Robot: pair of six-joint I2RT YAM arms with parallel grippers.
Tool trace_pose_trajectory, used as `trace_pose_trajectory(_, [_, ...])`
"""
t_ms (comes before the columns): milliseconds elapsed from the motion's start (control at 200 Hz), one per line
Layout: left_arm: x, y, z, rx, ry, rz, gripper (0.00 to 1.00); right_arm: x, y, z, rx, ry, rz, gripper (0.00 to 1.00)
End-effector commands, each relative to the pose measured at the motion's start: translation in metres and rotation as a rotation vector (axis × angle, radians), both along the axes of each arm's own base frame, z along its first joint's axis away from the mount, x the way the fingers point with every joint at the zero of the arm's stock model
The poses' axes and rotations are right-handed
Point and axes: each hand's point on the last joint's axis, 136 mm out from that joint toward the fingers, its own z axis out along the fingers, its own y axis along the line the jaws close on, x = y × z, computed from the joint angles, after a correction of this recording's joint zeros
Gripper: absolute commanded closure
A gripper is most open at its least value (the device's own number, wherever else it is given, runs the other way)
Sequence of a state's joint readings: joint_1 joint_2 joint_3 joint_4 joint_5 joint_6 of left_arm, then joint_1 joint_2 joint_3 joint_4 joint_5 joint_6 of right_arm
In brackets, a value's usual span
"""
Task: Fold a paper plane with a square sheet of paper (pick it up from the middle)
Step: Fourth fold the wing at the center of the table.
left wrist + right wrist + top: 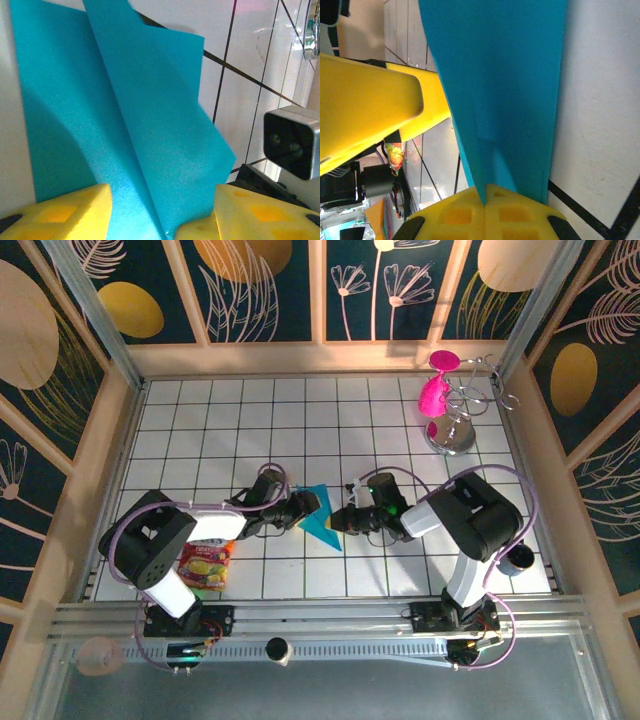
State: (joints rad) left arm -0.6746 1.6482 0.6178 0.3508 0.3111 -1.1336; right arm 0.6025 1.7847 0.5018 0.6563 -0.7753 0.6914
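We are looking down on a white tiled table (200, 430) walled by a wooden frame, with two arms reaching in from the near edge. At the left, a red-and-yellow snack packet (205, 565) is lying just beside the left arm's base, well apart from the work. Moving right, the left gripper (302, 508) is lying low at mid-table with its yellow fingers (55, 212) standing apart, so it is clamping nothing; the paper is passing loosely between them. At the centre, the turquoise paper plane (322, 520) is resting on the tiles between the two grippers, its narrow point aiming toward the near edge. Up close we are seeing a long centre crease with layered flaps on either side, so we are judging the main lengthwise folds done, while the wings are not yet spread into a finished shape. Just to its right, the right gripper (346, 520) is pinching the plane's folded spine, its fingertips (470, 212) pressed together on the paper. The two grippers are sitting nose to nose, leaving little room between them. Farther right, toward the back wall, a pink goblet is hanging on a wire rack (455, 430), a hazard for any wide swing of the right arm. The far-left tiles are lying open, offering the widest space for moving the paper
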Motion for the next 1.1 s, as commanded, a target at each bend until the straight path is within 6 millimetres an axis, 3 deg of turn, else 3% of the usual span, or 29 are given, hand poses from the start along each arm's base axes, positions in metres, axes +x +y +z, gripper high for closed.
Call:
trace_pose_trajectory(0, [-0.006, 0.004, -0.016, 0.066, 0.042, -0.022, 0.43, 0.001, 0.002, -0.001, 0.012, 0.021, 0.007, 0.96])
trace_pose_trajectory(240, [-0.013, 0.021, -0.037, 0.215, 0.11, -0.012, 0.43, 0.002, 0.002, -0.004, 0.007, 0.036, -0.002, 0.95])
trace_pose_trajectory(290, [-0.018, 0.028, -0.051, 0.261, 0.145, -0.007, 0.43, 0.002, 0.001, -0.004, 0.008, 0.038, -0.007, 0.95])
trace_pose_trajectory(736, [-0.027, 0.05, -0.073, 0.412, 0.205, 0.01, 0.43, 0.002, -0.006, 0.0, 0.012, 0.029, -0.041, 0.92])
trace_pose_trajectory(971, [-0.032, 0.064, -0.084, 0.512, 0.234, 0.012, 0.42, 0.007, -0.01, 0.019, 0.016, -0.021, -0.076, 0.77])
trace_pose_trajectory(1096, [-0.038, 0.072, -0.093, 0.562, 0.258, 0.013, 0.41, 0.009, -0.022, 0.023, -0.048, -0.063, -0.122, 0.68])
